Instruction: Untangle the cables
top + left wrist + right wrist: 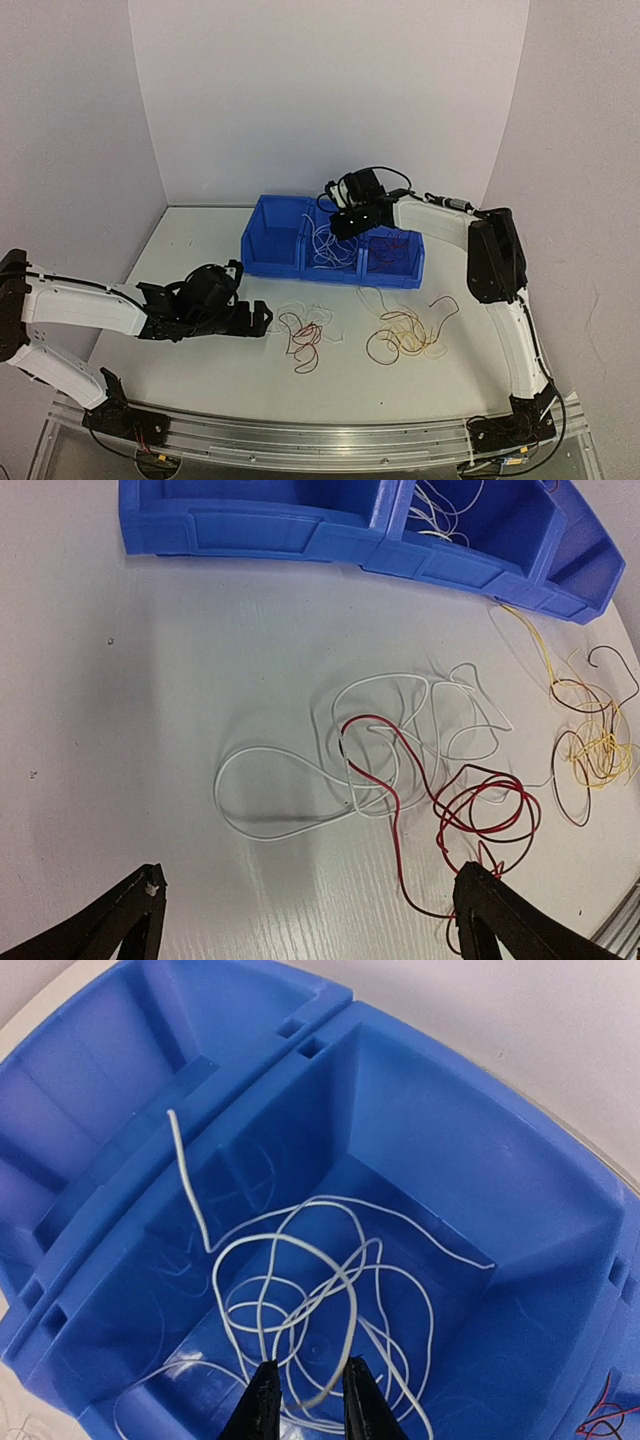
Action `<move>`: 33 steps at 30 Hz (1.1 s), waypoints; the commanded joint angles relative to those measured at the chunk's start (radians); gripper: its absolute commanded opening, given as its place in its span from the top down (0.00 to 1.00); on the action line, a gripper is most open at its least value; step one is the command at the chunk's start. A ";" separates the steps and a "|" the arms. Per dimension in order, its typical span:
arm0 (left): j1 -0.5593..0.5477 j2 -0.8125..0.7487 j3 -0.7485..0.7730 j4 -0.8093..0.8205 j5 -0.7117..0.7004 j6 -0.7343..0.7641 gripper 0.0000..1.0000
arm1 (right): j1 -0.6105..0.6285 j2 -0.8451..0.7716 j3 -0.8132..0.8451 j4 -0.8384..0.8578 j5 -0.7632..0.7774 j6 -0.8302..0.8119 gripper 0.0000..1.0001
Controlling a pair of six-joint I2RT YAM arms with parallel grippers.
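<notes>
Over the blue bin's (270, 266) middle compartment, the right gripper (310, 1392) is hanging with its fingers only narrowly parted. A loop of the white cables (290, 1242) is lying between them, apparently unclamped. It is probably sorting by colour, since red cables (395, 248) are sitting in the end compartment on the right arm's side. In front of the bin, the left gripper (310, 880) is hovering low with fingers spread wide, facing the white-and-red tangle (305, 338), likely lining up on one strand. Beside that, the yellow-and-brown tangle (405, 335) is lying loose.
</notes>
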 commanded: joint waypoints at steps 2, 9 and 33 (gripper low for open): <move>-0.001 -0.034 -0.018 0.030 0.011 -0.012 0.00 | 0.007 -0.169 -0.030 -0.005 -0.079 0.002 0.75; -0.001 -0.033 -0.011 0.036 0.021 -0.009 0.00 | 0.008 -0.276 -0.103 -0.005 -0.201 -0.003 0.51; 0.014 0.329 0.341 -0.151 0.093 -0.018 0.03 | 0.462 -0.590 -0.772 0.029 0.050 0.410 0.21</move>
